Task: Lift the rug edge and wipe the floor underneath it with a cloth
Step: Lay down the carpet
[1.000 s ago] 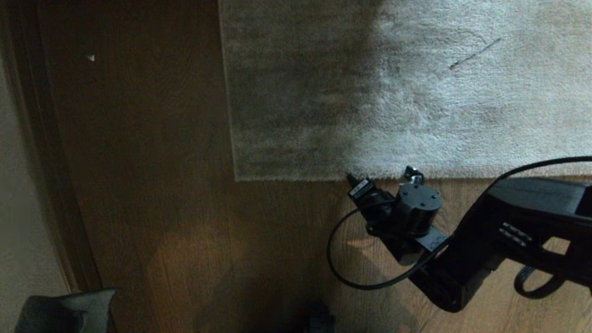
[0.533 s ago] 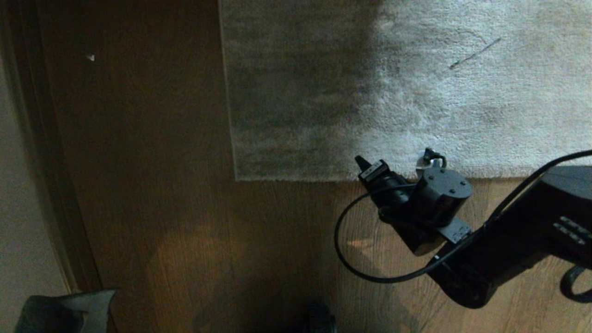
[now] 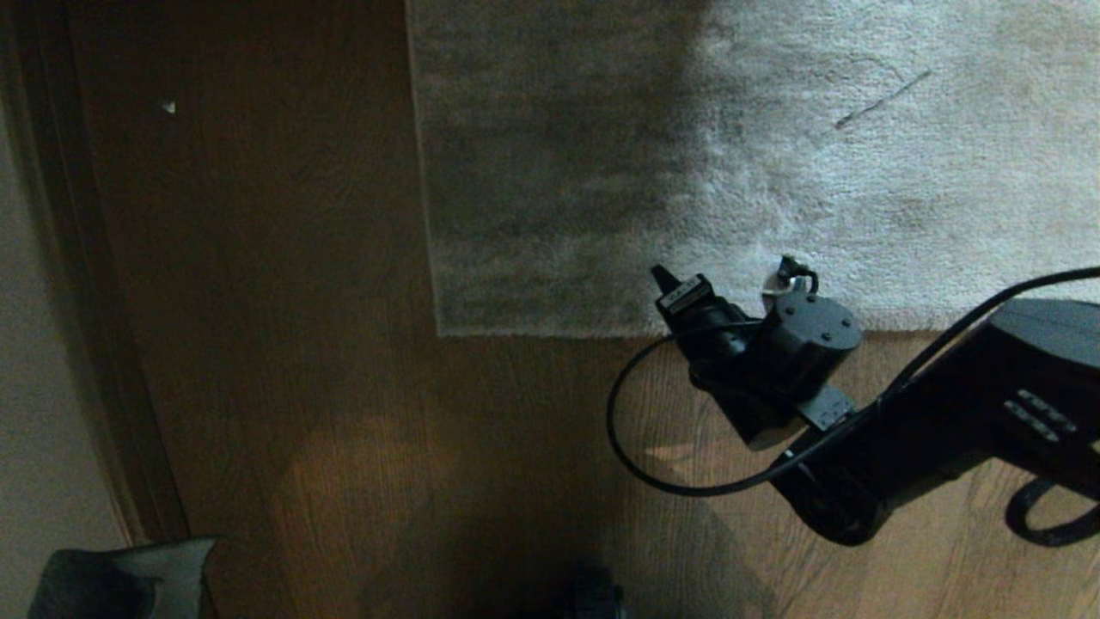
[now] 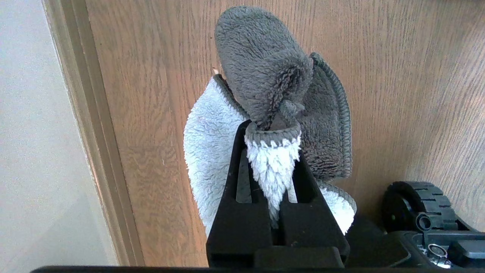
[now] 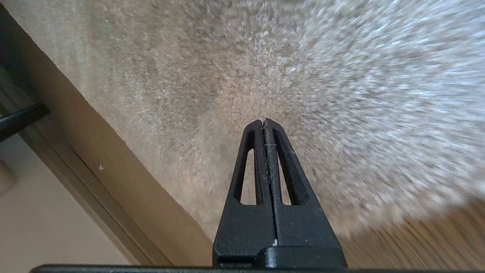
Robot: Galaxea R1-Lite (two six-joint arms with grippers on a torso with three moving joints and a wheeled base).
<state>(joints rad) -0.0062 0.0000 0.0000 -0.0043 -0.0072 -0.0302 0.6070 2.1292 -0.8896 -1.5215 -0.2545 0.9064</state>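
So your right gripper [image 5: 265, 120] had its two fingers pressed flat together with nothing between them, tip hanging over the rug pile just past the rug edge [image 3: 550, 331]. In the head view that gripper [image 3: 662, 273] sat right above the hem, the wrist angled up and to the left, the black forearm coming in from the lower right with a cable looped under it. There was a small white label on the wrist camera block, but you couldn't read it.

Your left gripper [image 4: 273, 125] was clamped on the cloth [image 4: 265, 76], a fluffy rag that was dark grey on one face and pale on the other, bunched up and sticking out past the fingertips. That arm was parked low by the base; the cloth [image 3: 129, 580] peeked in at the head view's bottom left corner, well apart from the rug.

The floor [image 3: 301, 344] was brown wood-grain plank, and the rug lay flat on it.
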